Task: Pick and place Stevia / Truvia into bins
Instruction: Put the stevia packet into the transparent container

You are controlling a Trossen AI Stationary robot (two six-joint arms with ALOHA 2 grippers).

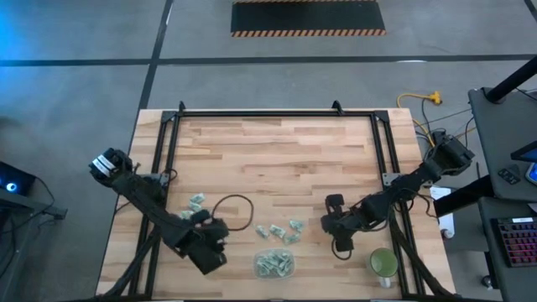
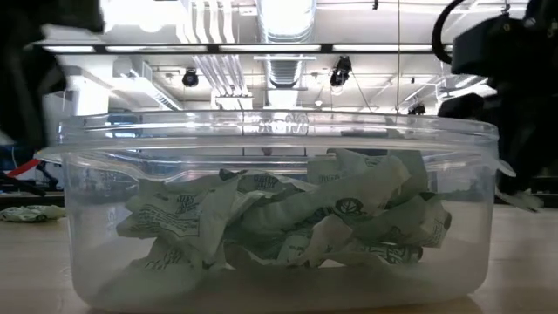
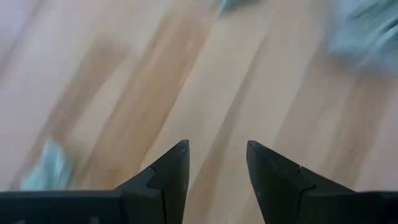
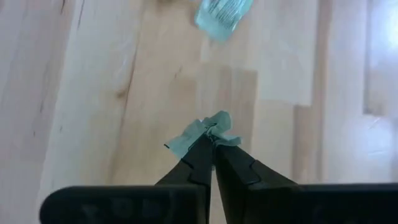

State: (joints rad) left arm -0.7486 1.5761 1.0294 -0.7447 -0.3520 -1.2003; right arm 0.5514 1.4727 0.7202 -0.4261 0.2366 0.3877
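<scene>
While right hand [image 4: 212,138] pinches 1 sachet [image 4: 202,134] | left hand [image 3: 217,168] parted

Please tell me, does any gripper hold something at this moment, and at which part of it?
The right gripper is shut on one pale green sachet, pinching it near one edge at the fingertips. The left gripper is open, with nothing between its fingers.

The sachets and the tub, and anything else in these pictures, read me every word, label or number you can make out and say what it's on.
None can be read.
Sachets in the clear tub: green print on the crumpled sachets, too creased and small to read.
Sachet pinched in the right gripper: no legible print.
Loose sachets on the table: too small.
</scene>
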